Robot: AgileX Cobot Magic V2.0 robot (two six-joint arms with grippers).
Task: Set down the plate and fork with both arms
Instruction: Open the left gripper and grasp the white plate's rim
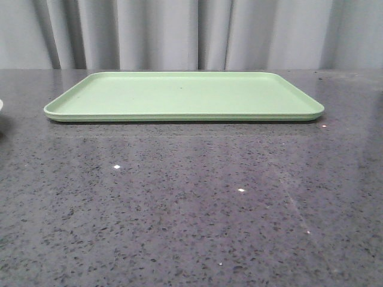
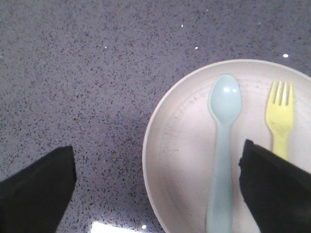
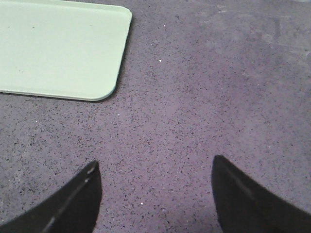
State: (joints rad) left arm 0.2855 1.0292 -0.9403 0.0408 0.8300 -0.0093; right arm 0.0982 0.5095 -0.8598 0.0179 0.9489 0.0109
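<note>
The plate [image 2: 187, 160] fills the lower right of the left wrist view, resting on the dark speckled counter [image 2: 87, 73]. It is a shallow cream-white dish with a raised rim, and part of it runs off the right and bottom edges of the frame. Inside it lie two utensils side by side, both with their working ends toward the top of the frame. The fork [image 2: 280, 119] is bright yellow and sits at the right of the plate, its short tines showing clearly and its handle disappearing under a black finger. Just to its left, not touching it, lies a light-blue spoon [image 2: 224, 145], whose handle runs down to the bottom edge.

The left gripper [image 2: 158, 167] hangs above the plate's left edge with its fingers spread wide and nothing between them. One finger is in the lower left corner over bare counter, the other in the lower right over the plate and the fork's handle.

In the front view only a sliver of white at the far left edge hints at the plate; the fork does not show there.

The right gripper [image 3: 155, 182] is only partly open and holds nothing, over bare counter. The pale-green tray [image 3: 58, 48] lies in the upper left of its view, empty, and stretches across the middle of the front view before a grey curtain [image 1: 191, 30].
</note>
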